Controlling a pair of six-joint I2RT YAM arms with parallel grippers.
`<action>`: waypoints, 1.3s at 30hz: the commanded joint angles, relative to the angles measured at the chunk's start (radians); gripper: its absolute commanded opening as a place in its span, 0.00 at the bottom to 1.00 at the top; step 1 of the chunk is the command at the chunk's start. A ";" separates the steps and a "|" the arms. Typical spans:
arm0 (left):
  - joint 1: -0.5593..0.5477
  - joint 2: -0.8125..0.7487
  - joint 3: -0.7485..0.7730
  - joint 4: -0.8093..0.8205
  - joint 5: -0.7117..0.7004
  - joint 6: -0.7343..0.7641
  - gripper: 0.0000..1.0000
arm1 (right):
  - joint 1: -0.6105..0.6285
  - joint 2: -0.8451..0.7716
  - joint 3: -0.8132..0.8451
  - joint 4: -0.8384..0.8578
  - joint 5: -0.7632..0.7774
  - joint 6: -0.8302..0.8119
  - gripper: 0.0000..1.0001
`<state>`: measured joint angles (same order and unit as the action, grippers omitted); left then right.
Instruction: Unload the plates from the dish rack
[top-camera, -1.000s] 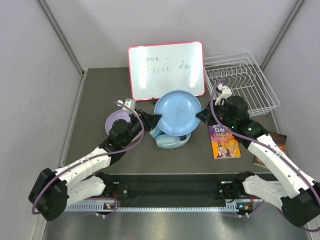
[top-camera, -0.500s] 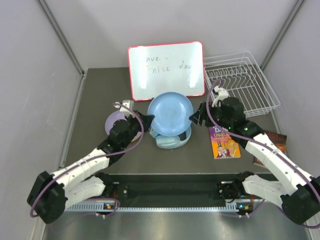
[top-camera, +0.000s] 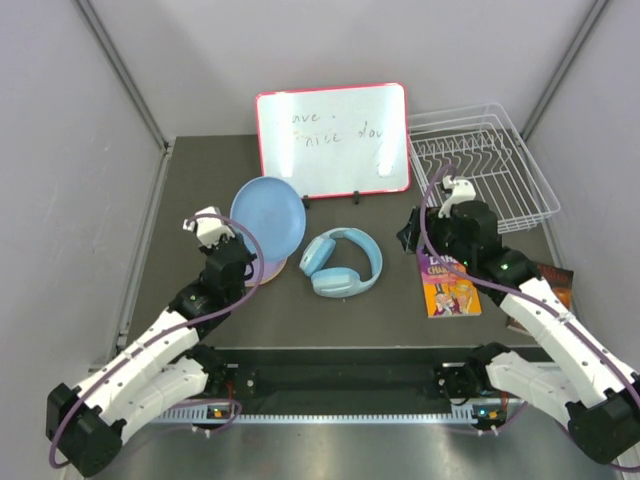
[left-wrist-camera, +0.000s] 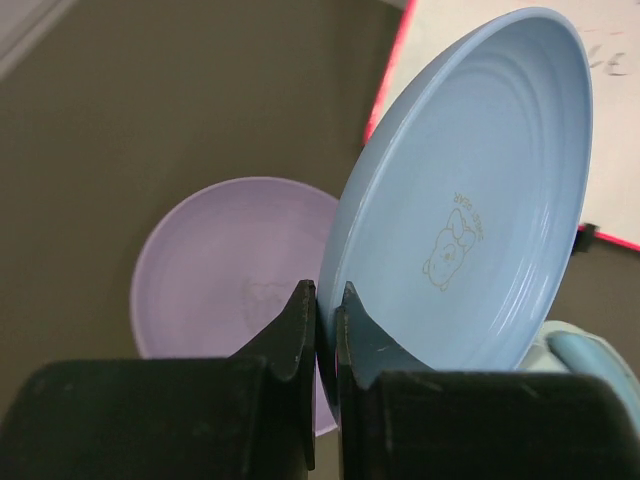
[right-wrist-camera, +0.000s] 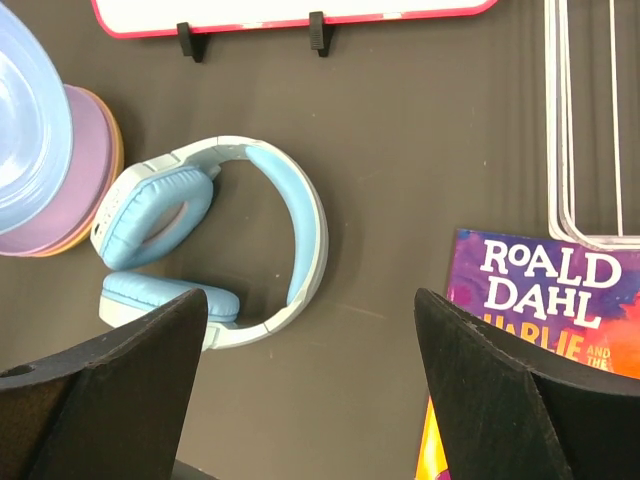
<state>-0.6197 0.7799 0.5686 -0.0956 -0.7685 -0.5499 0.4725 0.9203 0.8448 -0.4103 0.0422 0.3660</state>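
Observation:
A light blue plate (top-camera: 267, 215) hangs tilted on edge, its lower rim pinched between the fingers of my left gripper (top-camera: 247, 262), which is shut on it (left-wrist-camera: 325, 295). Directly under it lies a lavender plate (left-wrist-camera: 225, 260) on top of a tan-orange one (right-wrist-camera: 112, 150), stacked on the table at the left. My right gripper (top-camera: 412, 235) stands open over bare table (right-wrist-camera: 312, 300), between the headphones and a book, holding nothing. The white wire dish rack (top-camera: 500, 170) sits at the back right, and its prongs stand bare.
Light blue headphones (top-camera: 342, 262) lie in the middle of the table. A red-framed whiteboard (top-camera: 333, 138) stands on feet at the back. A purple Roald Dahl book (top-camera: 448, 283) lies right of the headphones, and a darker book (top-camera: 545, 285) lies further right.
The blue plate passed from my right gripper to my left. The right gripper opened and drew back to the right. The left arm swung the plate left, over the stacked plates.

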 joint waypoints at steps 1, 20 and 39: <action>0.038 -0.014 -0.019 -0.095 -0.132 -0.068 0.00 | -0.008 -0.009 -0.001 0.011 0.008 -0.015 0.84; 0.256 0.018 -0.161 -0.013 0.193 -0.117 0.17 | -0.011 0.023 -0.059 0.051 -0.011 -0.018 0.85; 0.258 -0.103 -0.047 -0.027 0.305 0.119 0.99 | -0.012 -0.073 -0.136 0.102 0.280 -0.120 0.97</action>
<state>-0.3672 0.7391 0.4564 -0.1871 -0.5610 -0.5621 0.4683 0.9260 0.7338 -0.3729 0.1478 0.3050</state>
